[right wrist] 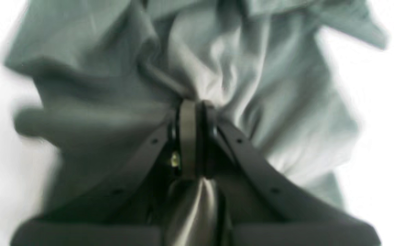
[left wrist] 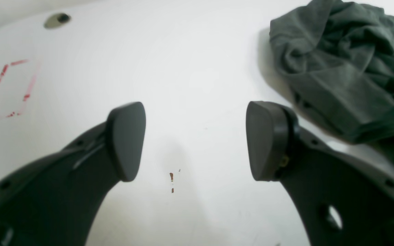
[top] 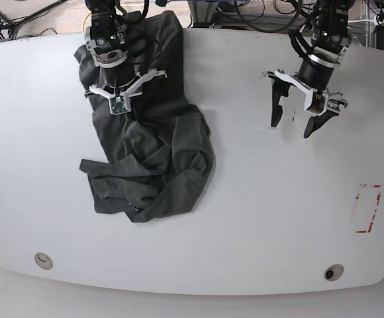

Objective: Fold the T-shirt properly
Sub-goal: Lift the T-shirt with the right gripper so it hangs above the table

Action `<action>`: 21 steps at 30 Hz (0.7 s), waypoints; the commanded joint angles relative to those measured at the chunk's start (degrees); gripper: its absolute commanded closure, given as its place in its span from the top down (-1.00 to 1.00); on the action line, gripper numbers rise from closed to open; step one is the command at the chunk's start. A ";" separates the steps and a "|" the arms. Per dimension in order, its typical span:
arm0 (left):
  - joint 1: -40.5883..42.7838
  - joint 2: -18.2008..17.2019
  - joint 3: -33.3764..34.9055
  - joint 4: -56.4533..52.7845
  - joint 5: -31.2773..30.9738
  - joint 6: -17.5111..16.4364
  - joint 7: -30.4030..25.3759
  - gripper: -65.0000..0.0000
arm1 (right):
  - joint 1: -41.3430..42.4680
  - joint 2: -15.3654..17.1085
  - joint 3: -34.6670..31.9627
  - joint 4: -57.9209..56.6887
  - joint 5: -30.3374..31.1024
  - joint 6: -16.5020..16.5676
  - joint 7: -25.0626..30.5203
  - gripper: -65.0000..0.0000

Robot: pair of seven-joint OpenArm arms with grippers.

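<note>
A crumpled dark charcoal-grey T-shirt (top: 149, 156) lies in a heap on the white table (top: 258, 218), on the left half of the base view, one part stretching up toward the far edge and the rest bunched in thick folds nearer the middle. The right gripper (top: 116, 108) stands over the upper part of the garment with its jaws clenched on a pinch of the fabric; in the right wrist view the cloth (right wrist: 217, 68) gathers into tight creases that run straight into the closed tips (right wrist: 193, 109), and more fabric shows between the arms of the gripper behind them. That view is blurred, so finer detail of the cloth cannot be made out. The left gripper (top: 299, 122) hangs over bare table on the right side of the base view, well apart from the shirt, its jaws released and spread wide with nothing between them. In the left wrist view the two dark pads (left wrist: 127, 140) frame empty white surface, the shirt (left wrist: 347, 68) bunched off to the upper right. A red dashed rectangle (top: 368, 209) is marked near the table's right edge, and two round holes (top: 333, 272) sit near its front edge.
</note>
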 commanded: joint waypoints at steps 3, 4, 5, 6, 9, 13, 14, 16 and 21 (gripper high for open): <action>-1.39 -0.34 0.49 0.99 -1.24 0.42 0.05 0.32 | 1.81 0.23 0.27 2.95 0.54 0.33 1.32 -1.00; -1.63 -0.33 0.63 1.04 -1.28 0.44 0.13 0.32 | 2.11 0.25 0.30 3.25 0.54 0.33 1.19 -1.00; -1.48 -0.20 0.63 1.23 -0.94 0.32 -0.59 0.32 | 2.56 0.30 -0.13 4.63 0.64 0.32 1.07 -1.00; -1.33 -0.07 0.62 1.42 -0.60 0.20 -1.32 0.32 | 3.02 0.35 -0.57 6.01 0.74 0.30 0.95 -1.00; -1.45 0.12 0.75 1.44 -0.14 0.15 -2.43 0.31 | 3.56 0.47 -0.86 7.16 0.78 0.21 0.70 -1.00; -1.62 0.40 0.83 1.61 0.14 0.18 -3.42 0.31 | 3.86 0.60 -1.19 8.63 0.93 0.17 0.43 -1.00; -1.60 0.48 0.80 1.61 0.21 0.20 -3.54 0.31 | 3.88 0.62 -1.17 9.00 1.00 0.18 0.40 -1.00; -1.49 0.31 1.13 1.86 -0.38 0.23 -5.32 0.31 | 3.42 0.79 -0.83 11.89 1.05 -0.06 0.52 -0.99; -1.53 0.58 1.84 1.85 -0.29 0.21 -6.26 0.32 | 3.43 0.73 -0.53 12.92 1.31 0.17 0.47 -0.99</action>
